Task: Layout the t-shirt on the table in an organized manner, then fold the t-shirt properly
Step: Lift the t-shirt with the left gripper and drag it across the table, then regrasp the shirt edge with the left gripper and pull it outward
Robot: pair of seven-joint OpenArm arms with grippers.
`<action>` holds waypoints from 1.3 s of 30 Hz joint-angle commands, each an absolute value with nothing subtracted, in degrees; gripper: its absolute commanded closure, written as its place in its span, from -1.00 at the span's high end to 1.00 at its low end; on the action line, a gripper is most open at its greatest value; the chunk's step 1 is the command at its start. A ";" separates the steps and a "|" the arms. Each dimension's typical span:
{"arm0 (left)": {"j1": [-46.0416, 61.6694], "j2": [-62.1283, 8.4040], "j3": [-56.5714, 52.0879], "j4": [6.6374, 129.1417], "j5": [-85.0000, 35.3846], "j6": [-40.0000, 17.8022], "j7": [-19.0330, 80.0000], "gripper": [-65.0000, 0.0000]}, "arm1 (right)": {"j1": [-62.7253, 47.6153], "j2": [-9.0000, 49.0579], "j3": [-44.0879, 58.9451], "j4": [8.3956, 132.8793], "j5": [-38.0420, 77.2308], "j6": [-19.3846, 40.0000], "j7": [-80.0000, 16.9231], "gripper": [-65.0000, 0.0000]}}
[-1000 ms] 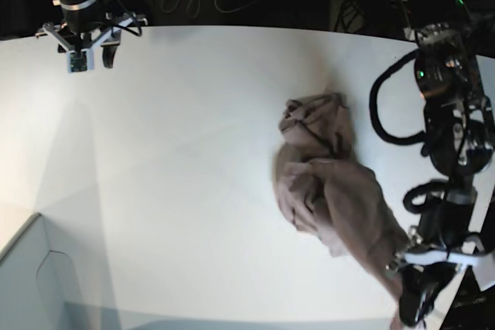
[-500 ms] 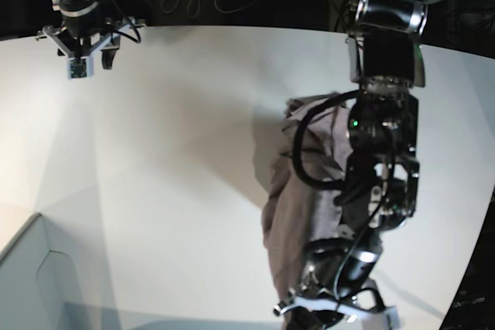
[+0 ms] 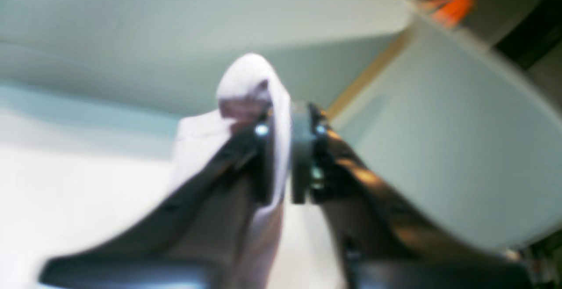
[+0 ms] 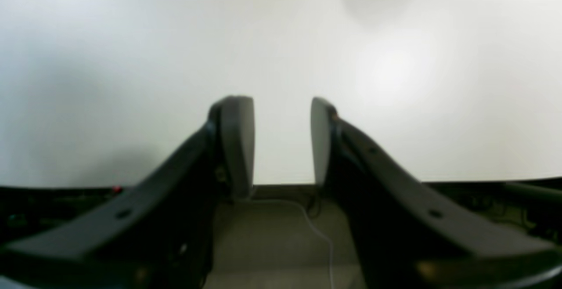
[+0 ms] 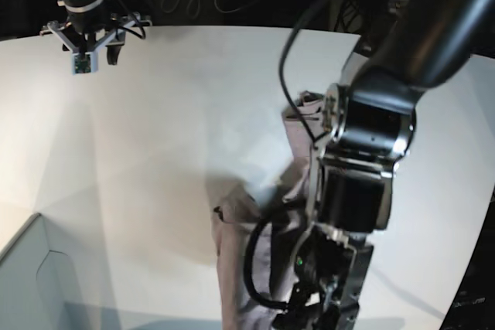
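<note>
Two claws, one busy. Far left of the base view, the right claw (image 5: pixel 81 45) hangs over the back edge of the bench (image 5: pixel 170 113). Its jaws are part-open w/ nothing between them, and its own cam shows only bare white top past the right claw (image 4: pixel 281 148). It is well apart from the cloth.

Bottom-left sits a pale grey box corner (image 5: pixel 31 284). Keep the cloth off it.

Centre-right: the t-shirt (image 5: pixel 232 260) lies on the bench as a long rumpled strip, running from mid-bench down toward the near edge. No sleeve or neckline is readable, so the layout isn't done.

Right: the left arm reaches down over the strip's near end. In the wrist cam the left claw (image 3: pixel 283 117) is narrow, w/ a fold of t-shirt (image 3: pixel 246 82) draped over one finger and running into the slit. The pic is blurry, so can't tell if it's pinching or loose.

To do this step well, IMO:
- Keep one layer only in the pinch, at a hem or corner.
- Drag low and slow so the strip opens, not bunches.
- Bring the right claw in to pin the far end.
- Risk: cloth snags on the finger at release.
</note>
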State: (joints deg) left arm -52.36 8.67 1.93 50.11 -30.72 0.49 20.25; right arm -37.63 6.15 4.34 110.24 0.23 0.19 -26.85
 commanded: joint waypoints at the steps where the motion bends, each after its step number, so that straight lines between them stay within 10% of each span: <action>1: -55.52 9.00 1.98 47.08 -30.73 0.31 18.33 -0.54 | -37.76 5.76 4.53 111.34 0.04 0.04 -25.71 -0.33; 10: -49.45 9.00 2.15 42.77 -30.90 -0.04 11.56 0.65 | -37.58 5.23 4.18 111.25 0.04 0.04 -25.80 -0.33; 25: -7.96 -7.43 1.63 79.08 -31.08 0.22 16.75 0.66 | -32.75 5.41 4.09 111.16 0.13 0.04 -25.71 -0.33; 39: 8.84 -10.68 -3.65 79.78 -30.99 0.04 16.75 0.65 | -31.87 5.76 4.09 111.08 0.13 0.04 -25.80 -0.33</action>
